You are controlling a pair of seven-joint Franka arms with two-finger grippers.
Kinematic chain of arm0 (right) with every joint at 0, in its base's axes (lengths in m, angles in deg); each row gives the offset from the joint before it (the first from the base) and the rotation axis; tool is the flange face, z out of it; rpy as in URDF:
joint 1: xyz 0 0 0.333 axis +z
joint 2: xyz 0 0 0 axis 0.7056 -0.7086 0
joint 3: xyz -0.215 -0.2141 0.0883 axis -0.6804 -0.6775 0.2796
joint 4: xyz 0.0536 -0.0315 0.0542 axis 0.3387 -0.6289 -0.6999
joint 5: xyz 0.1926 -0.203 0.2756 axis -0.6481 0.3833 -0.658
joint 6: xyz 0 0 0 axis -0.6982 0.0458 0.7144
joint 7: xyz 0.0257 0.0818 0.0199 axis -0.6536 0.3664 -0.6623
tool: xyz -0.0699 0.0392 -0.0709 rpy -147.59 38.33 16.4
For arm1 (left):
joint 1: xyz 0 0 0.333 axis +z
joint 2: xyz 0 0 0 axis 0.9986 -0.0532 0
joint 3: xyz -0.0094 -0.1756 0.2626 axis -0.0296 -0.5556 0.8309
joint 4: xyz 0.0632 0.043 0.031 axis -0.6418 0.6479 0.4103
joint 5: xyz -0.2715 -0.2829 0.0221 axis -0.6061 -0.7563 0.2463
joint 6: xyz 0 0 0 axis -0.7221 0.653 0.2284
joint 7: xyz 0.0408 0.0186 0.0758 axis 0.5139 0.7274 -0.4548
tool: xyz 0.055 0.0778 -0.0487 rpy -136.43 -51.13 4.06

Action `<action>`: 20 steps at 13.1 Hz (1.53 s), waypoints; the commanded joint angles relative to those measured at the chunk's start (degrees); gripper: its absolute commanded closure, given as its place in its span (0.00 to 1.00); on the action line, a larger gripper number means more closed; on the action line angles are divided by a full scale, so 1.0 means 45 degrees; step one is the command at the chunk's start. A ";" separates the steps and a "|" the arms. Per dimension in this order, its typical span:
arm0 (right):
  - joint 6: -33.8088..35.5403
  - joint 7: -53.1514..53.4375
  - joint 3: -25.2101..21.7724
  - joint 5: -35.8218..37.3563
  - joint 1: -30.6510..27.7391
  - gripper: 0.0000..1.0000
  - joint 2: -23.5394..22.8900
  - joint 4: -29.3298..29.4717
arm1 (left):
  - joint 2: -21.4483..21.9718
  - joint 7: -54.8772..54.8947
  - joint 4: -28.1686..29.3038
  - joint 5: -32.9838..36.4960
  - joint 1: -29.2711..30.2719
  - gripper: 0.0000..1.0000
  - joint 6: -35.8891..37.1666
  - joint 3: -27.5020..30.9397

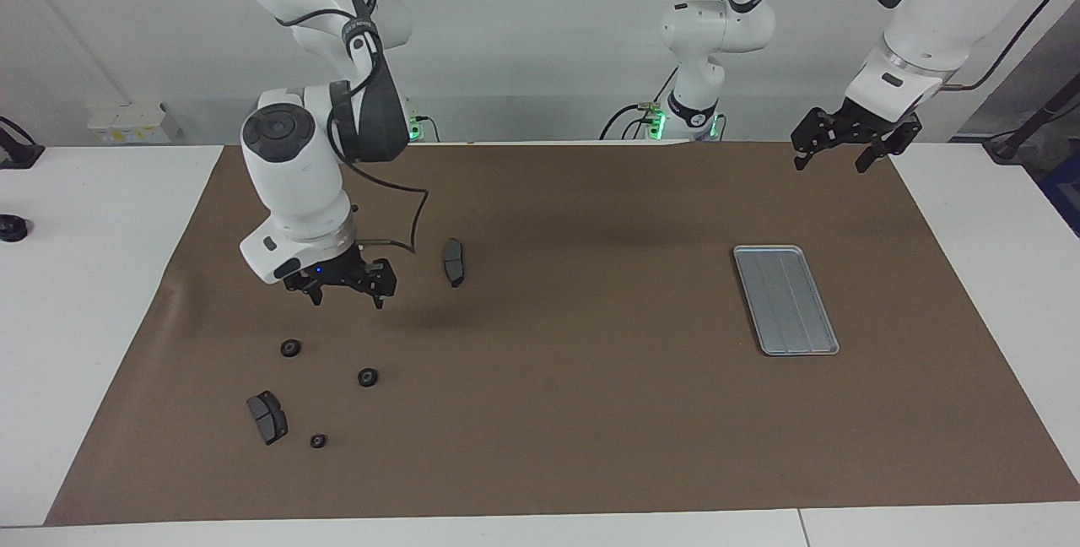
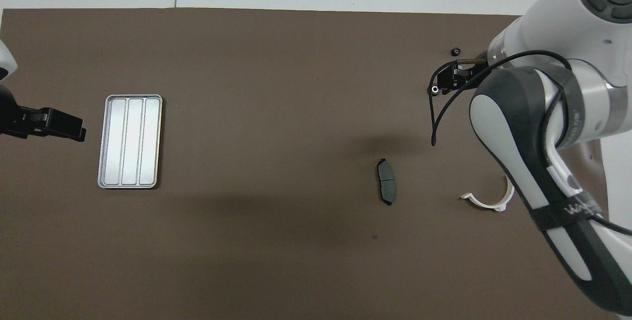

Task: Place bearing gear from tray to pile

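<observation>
The silver-grey ridged tray (image 1: pixel 785 300) lies empty toward the left arm's end of the brown mat; it also shows in the overhead view (image 2: pixel 130 141). Three small black bearing gears (image 1: pixel 290 349) (image 1: pixel 367 377) (image 1: pixel 318 441) lie loosely grouped at the right arm's end. Two of them show in the overhead view (image 2: pixel 434 89) (image 2: pixel 455 52). My right gripper (image 1: pixel 348 298) hangs open and empty above the mat, over the gears. My left gripper (image 1: pixel 831 163) is open and empty, raised over the tray.
Two dark brake pads lie on the mat: one (image 1: pixel 267 417) beside the gears, one (image 1: pixel 454 262) toward the middle, also in the overhead view (image 2: pixel 386 180). A white curved clip (image 2: pixel 489 200) lies near the right arm. White tabletop surrounds the mat (image 1: pixel 591 412).
</observation>
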 commanded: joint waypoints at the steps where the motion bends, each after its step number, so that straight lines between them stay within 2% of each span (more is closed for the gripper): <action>1: 0.0873 -0.0759 0.0088 -0.0645 -0.0541 0.00 0.0821 0.0078 | 0.0216 -0.0077 0.0183 -0.0108 0.0134 0.00 0.0154 -0.0057; 6: 0.1637 -0.1015 0.0030 -0.1172 -0.1480 0.00 0.1876 0.0078 | 0.0274 -0.0058 0.0241 -0.0108 0.0134 0.00 0.0387 -0.0057; 9: 0.1755 -0.0956 0.0030 -0.0958 -0.1344 0.00 0.2307 -0.0077 | 0.0255 0.0001 -0.0070 -0.0108 0.0115 0.00 0.0563 -0.0076; 13: 0.1697 -0.0975 0.0088 -0.0062 -0.1266 0.00 0.2640 -0.0721 | 0.0333 -0.0059 0.0203 -0.0108 0.0094 0.00 0.0486 -0.0096; 17: 0.1230 -0.0878 0.0127 0.0116 -0.0837 0.00 0.3343 -0.2146 | 0.0392 -0.0058 0.0222 -0.0088 0.0153 0.00 0.0525 -0.0076; 20: 0.1170 -0.0898 0.0127 -0.0116 -0.0798 0.00 0.3324 -0.2110 | 0.0392 -0.0078 0.0222 -0.0088 0.0153 0.00 0.0525 -0.0076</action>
